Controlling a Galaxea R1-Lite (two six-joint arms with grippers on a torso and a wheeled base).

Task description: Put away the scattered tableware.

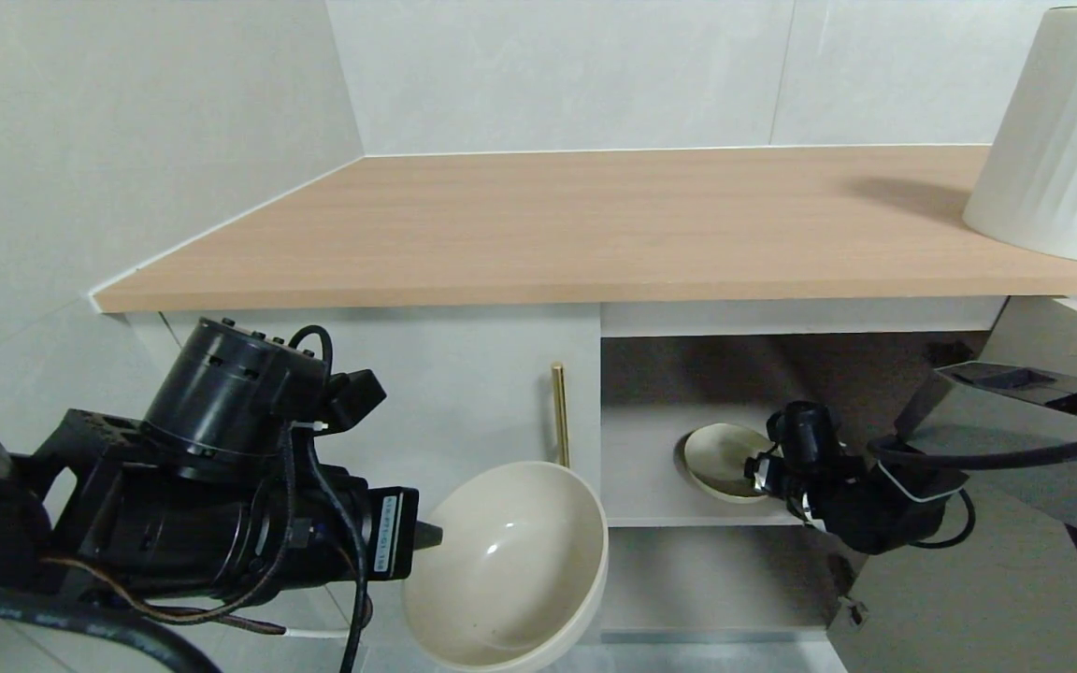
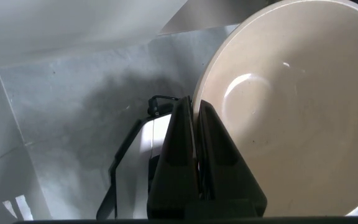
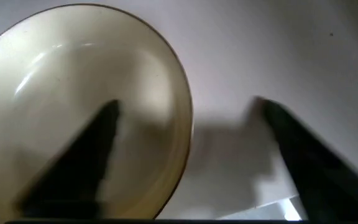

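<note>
A large cream bowl [image 1: 510,561] [image 2: 291,112] hangs tilted in front of the shut cabinet door, below the countertop. My left gripper [image 1: 431,535] [image 2: 196,124] is shut on its rim. A small pale shallow dish [image 1: 724,460] [image 3: 86,106] lies on the shelf [image 1: 651,486] inside the open cabinet. My right gripper [image 1: 768,467] [image 3: 191,162] is inside the cabinet at that dish, open, with the dish's near rim between its fingers: one finger over the dish, the other over the bare shelf.
A wooden countertop [image 1: 595,224] runs above the cabinet, with a white ribbed object [image 1: 1062,140] at its right end. A gold handle [image 1: 559,411] is on the shut door. The open cabinet door [image 1: 1015,411] stands at the right, beside my right arm.
</note>
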